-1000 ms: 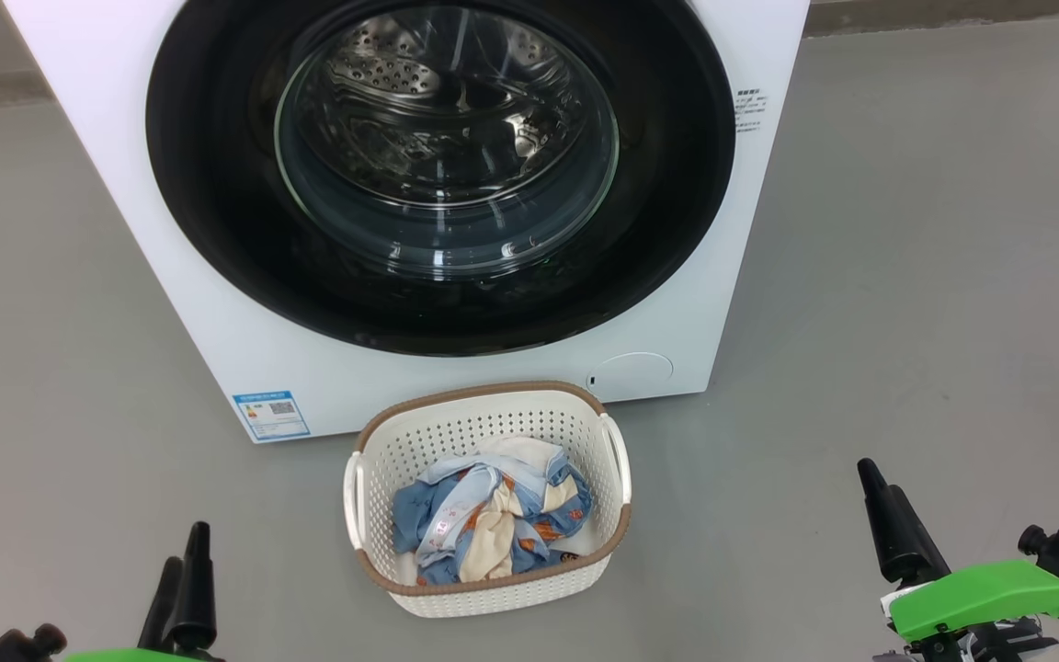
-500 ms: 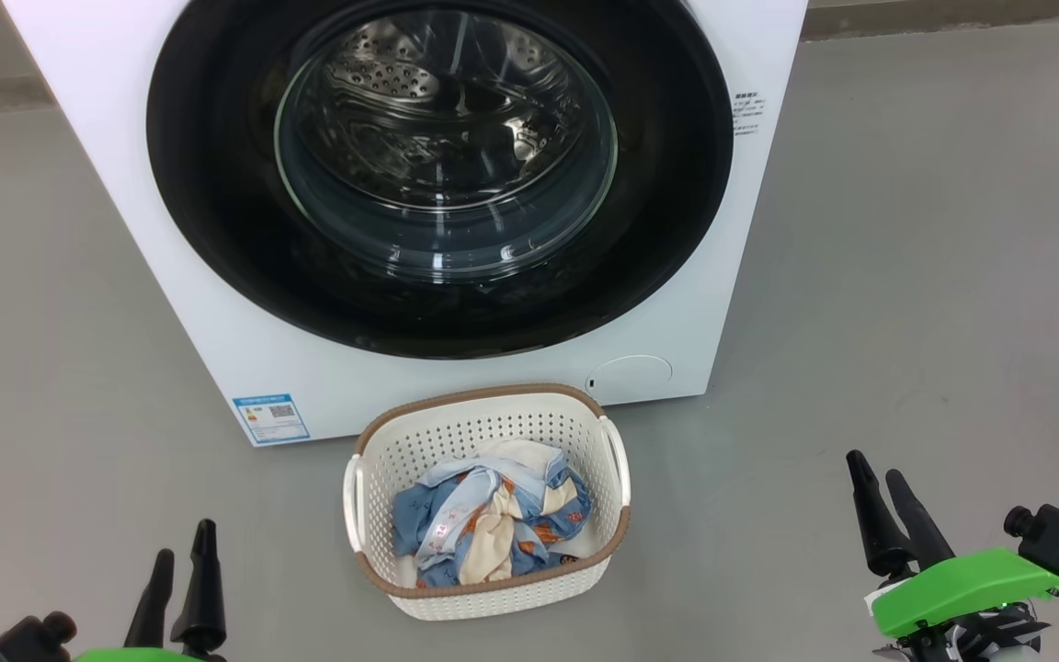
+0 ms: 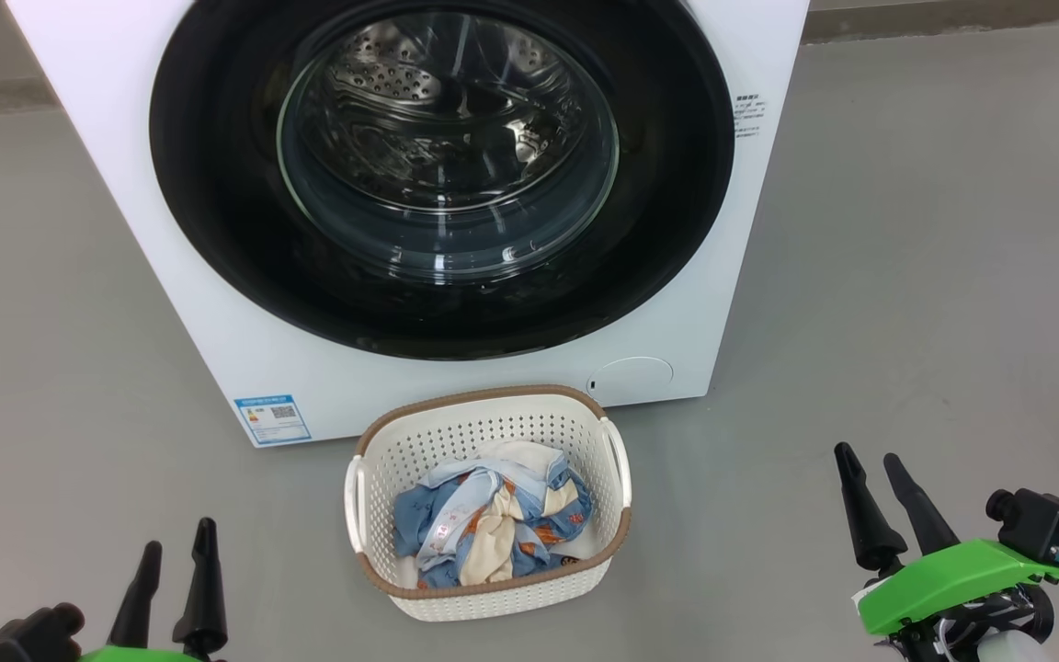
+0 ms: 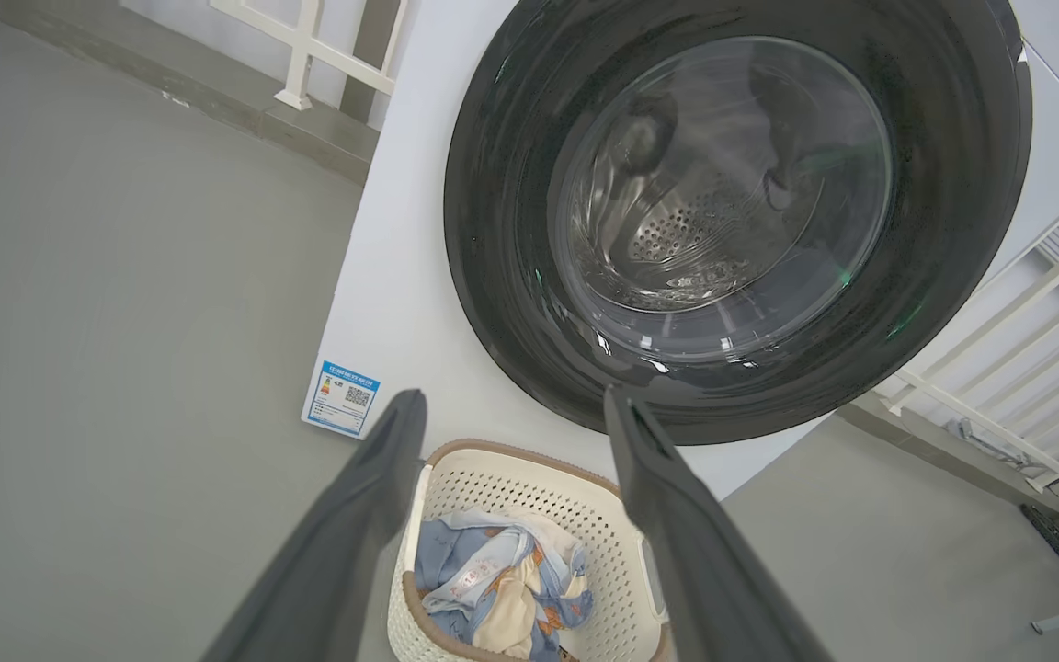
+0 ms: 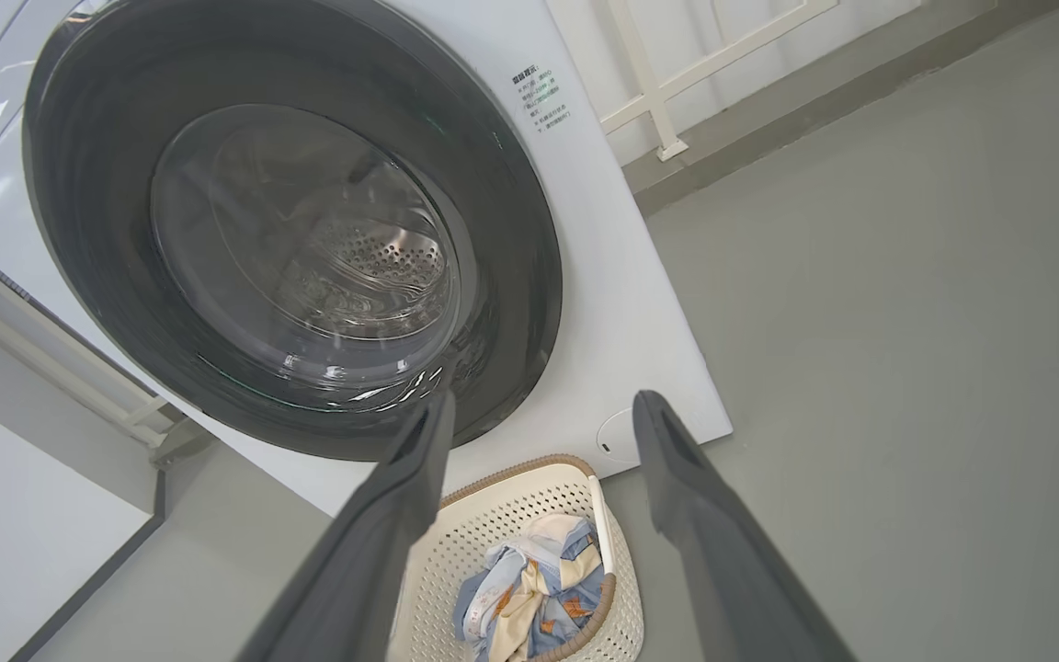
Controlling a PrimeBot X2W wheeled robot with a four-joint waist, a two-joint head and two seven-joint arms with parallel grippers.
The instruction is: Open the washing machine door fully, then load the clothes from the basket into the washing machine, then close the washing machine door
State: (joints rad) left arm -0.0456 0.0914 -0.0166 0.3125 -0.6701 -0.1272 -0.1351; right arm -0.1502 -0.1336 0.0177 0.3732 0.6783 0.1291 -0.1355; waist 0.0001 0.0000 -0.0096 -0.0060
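Observation:
The white washing machine [image 3: 217,303] stands ahead with its black-rimmed glass door [image 3: 217,230] closed flat against the front. Right before it on the floor sits the cream basket [image 3: 456,432] holding the clothes [image 3: 488,524], blue, cream and pale blue pieces. My left gripper [image 3: 178,541] is at the lower left, open and empty, left of the basket. Low on the right my right gripper [image 3: 868,454] is open and empty too, well clear of the basket. Each wrist view looks past open fingers at the door [image 4: 493,230] [image 5: 79,230] and basket [image 4: 529,478] [image 5: 529,501].
Grey floor [image 3: 906,276] spreads on both sides of the machine. A blue energy label [image 3: 272,418] and a round service flap [image 3: 631,379] mark its lower front. White railing [image 4: 1026,368] stands beside the machine, and a white frame [image 5: 658,92] behind it.
The right gripper has drifted a little left and up, and its fingers have stayed open. The left gripper rose slightly and its fingers have stayed open. Door, basket and clothes are unchanged.

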